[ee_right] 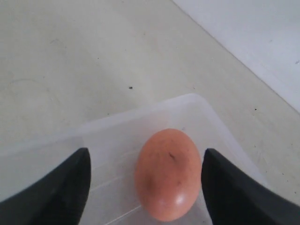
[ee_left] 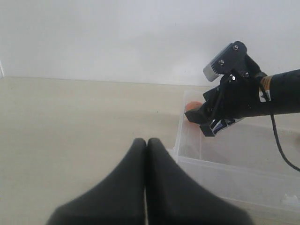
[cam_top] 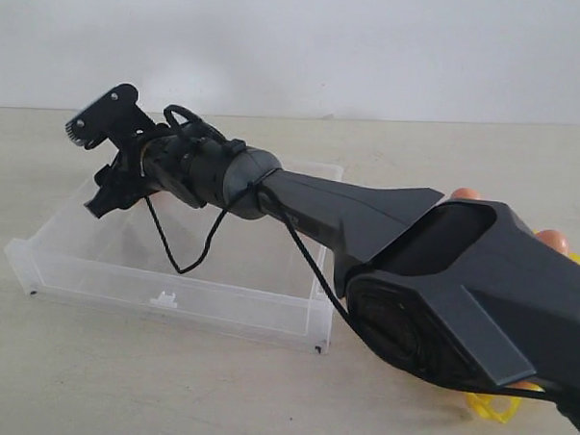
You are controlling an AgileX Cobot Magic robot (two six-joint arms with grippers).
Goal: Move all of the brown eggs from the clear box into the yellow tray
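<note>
One brown egg (ee_right: 166,173) lies on the floor of the clear box (ee_right: 197,101) near a corner. My right gripper (ee_right: 146,154) is open and straddles the egg, with gaps between the shell and both fingers. In the exterior view this gripper (cam_top: 106,192) reaches across to the far left end of the clear box (cam_top: 219,296) and hides the egg. The left wrist view shows the egg (ee_left: 193,107) just behind the right gripper (ee_left: 206,121). My left gripper (ee_left: 146,145) is shut and empty, outside the box (ee_left: 225,173). The yellow tray (cam_top: 493,407) is mostly hidden behind the right arm.
Two eggs (cam_top: 464,194) (cam_top: 554,239) peek out behind the right arm's base by the tray. A black cable (cam_top: 187,256) hangs from the right wrist over the box. A white wall rises behind the beige table (cam_top: 119,374).
</note>
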